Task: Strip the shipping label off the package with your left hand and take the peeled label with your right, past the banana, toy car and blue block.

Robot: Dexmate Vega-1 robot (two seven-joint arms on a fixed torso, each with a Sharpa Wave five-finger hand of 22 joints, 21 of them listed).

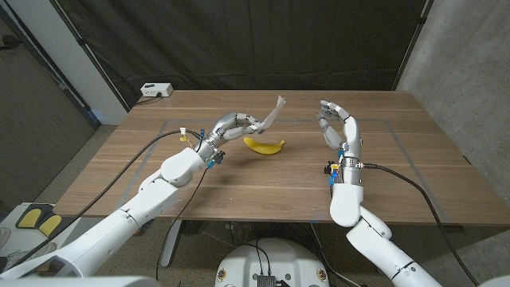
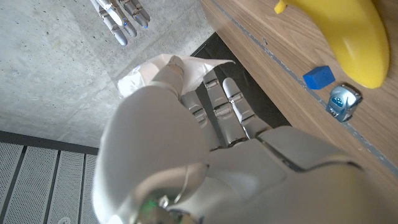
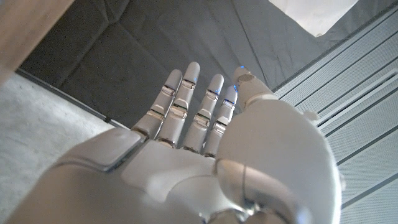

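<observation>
Two hands are hovering above the wooden table (image 1: 239, 179), and no writing can be read on anything in these frames. The left hand (image 1: 231, 126) is pinching a pale, crumpled piece — the label (image 1: 272, 113) by the look of it, though whether any package is attached to it cannot be told. In the head view the piece is sticking up and out past the left fingertips, tilted toward the right hand (image 1: 331, 121). The left wrist view is showing it more closely: white wrinkled material (image 2: 155, 73) is bunching just beyond the fingers (image 2: 221, 102), with the thumb side lying over it.

The right hand's fingers are spreading apart and gripping nothing; the right wrist view is showing them (image 3: 186, 102) extended and empty. The label is sitting between the two hands, touching only the left; the right fingertips are standing near it but apart.

The banana (image 1: 265, 145) is lying on the table just below the left hand. The wrist camera is adding what the head view is hiding — a blue block (image 2: 319, 76) and a small silver-blue toy car (image 2: 343, 101) beside the banana (image 2: 339, 34), plus the right hand's fingertips (image 2: 121, 18).

A white box (image 1: 156, 89) is resting at the table's far left corner.
</observation>
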